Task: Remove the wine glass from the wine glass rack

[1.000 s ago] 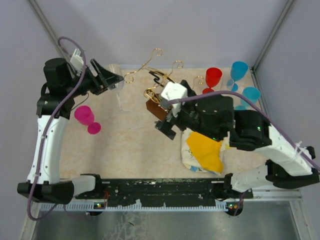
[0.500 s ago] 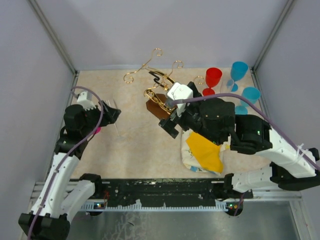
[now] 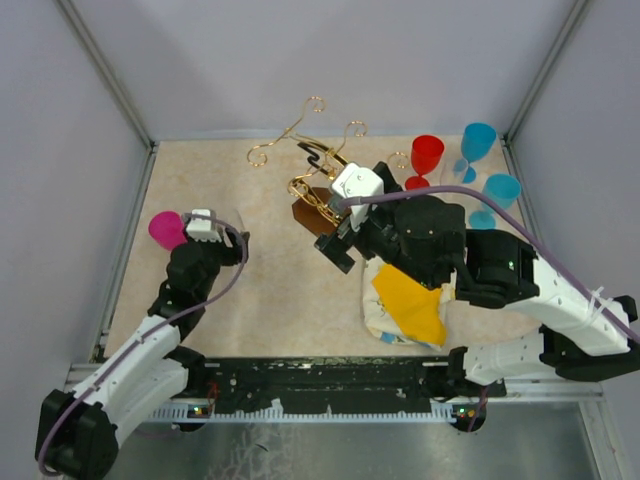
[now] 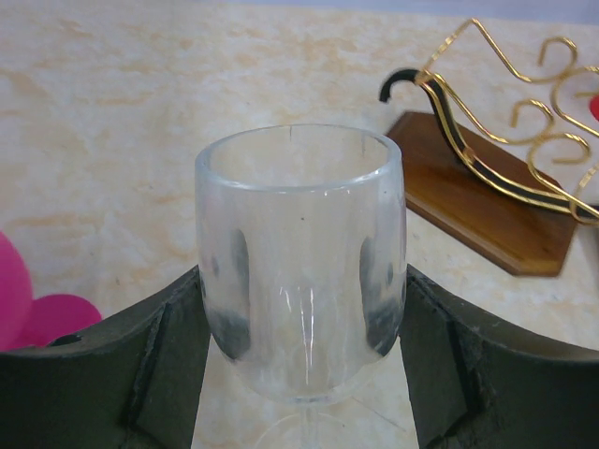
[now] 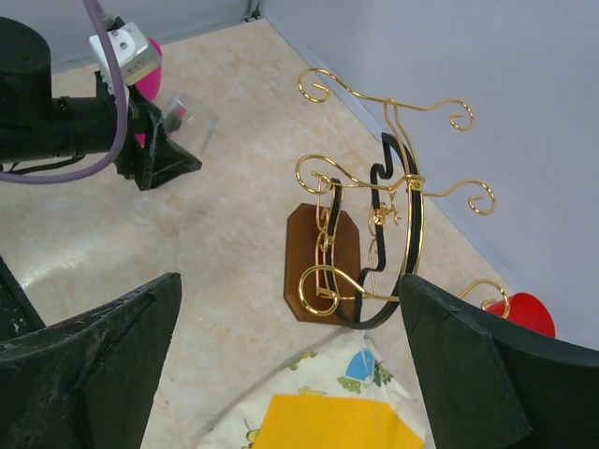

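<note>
left pincer [image 4: 299, 295] closed on the bowl of the clear wine glass [image 4: 299, 234], one finger pressed to each side. glass upright, rim up. foot out of view; cannot tell if it touches the surface [image 4: 112, 112]. glass is off the wine glass rack [image 4: 487, 187], which stands well apart to the right on the surface. pink glass [image 4: 37, 309] near the left finger. right pincer [image 5: 290, 285] wide open, holding nothing, near the rack and facing it.
</note>
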`<state>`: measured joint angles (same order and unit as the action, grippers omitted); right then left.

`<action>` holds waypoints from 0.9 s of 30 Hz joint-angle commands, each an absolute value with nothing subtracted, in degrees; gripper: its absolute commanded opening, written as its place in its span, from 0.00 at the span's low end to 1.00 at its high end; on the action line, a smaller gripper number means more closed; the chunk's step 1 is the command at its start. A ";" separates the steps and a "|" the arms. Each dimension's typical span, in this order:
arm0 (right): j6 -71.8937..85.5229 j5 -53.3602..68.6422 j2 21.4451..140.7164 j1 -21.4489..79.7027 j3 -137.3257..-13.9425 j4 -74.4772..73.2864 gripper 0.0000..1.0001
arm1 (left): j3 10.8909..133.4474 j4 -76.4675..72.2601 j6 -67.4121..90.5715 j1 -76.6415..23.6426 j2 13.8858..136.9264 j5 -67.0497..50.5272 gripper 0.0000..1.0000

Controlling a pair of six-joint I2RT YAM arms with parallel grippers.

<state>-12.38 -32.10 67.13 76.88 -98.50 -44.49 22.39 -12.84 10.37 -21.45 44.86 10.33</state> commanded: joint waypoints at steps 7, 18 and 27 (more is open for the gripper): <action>-9.05 -26.06 67.85 71.58 -99.22 -43.26 0.99 | 12.16 -53.63 0.32 -21.98 50.28 22.61 0.51; -10.08 -23.89 71.68 69.31 -103.31 -45.34 0.99 | 7.90 -85.31 -7.20 -22.33 69.24 25.15 0.54; -11.40 -23.63 73.41 67.89 -103.45 -44.59 0.99 | 4.85 -96.75 -4.29 -23.35 79.41 26.05 0.56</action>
<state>-10.37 -24.14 72.69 68.82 -100.66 -46.68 5.74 -84.86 -5.87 -22.68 76.99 25.32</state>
